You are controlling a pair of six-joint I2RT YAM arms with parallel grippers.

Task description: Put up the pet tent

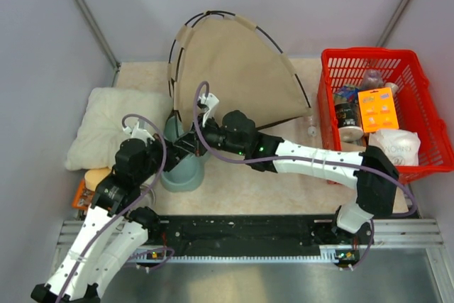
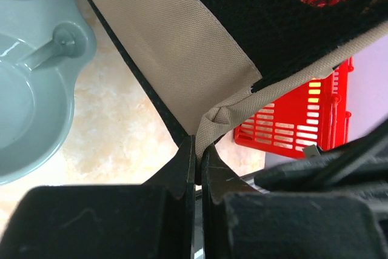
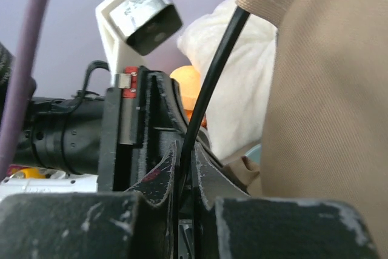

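the pet tent stands half raised at the back middle of the table, its tan panel fanned out and edged by a curved black pole, just left of the red basket. the basket holds an orange packet, a dark can, a white bag and a clear bottle. the left gripper has its fingers pinched tight on a folded corner of the tent's tan hem, with almost no gap between them. the right gripper is closed just as narrowly on the thin black pole, which runs up from between its fingers beside the fabric. a grey-green bowl sits under both wrists, near the tent's front edge, and a cream pillow lies to its left.
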